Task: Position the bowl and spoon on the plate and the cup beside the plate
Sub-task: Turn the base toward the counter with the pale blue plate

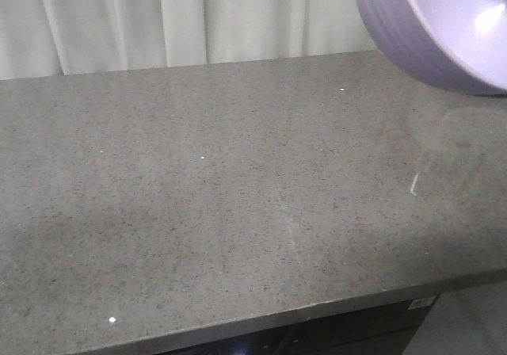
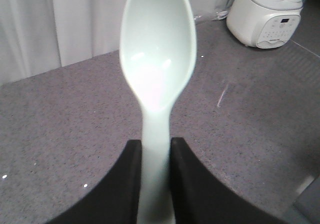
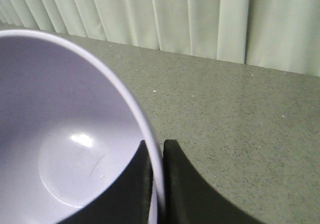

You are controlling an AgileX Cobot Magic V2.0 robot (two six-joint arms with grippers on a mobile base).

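My left gripper [image 2: 156, 146] is shut on the handle of the pale mint spoon [image 2: 157, 59]. The spoon's scoop points away from me, raised above the grey counter [image 2: 60, 124]. My right gripper [image 3: 157, 146] is shut on the rim of the lavender bowl [image 3: 65, 134], one finger inside and one outside. In the front view the bowl [image 1: 428, 30] hangs in the air at the top right, tilted, well above the counter [image 1: 238, 196]. The plate and the cup are out of view.
A white kitchen appliance [image 2: 265, 19] stands at the counter's far right in the left wrist view. Pale curtains [image 1: 182, 14] hang behind the counter. The counter's front edge [image 1: 317, 311] runs along the bottom of the front view.
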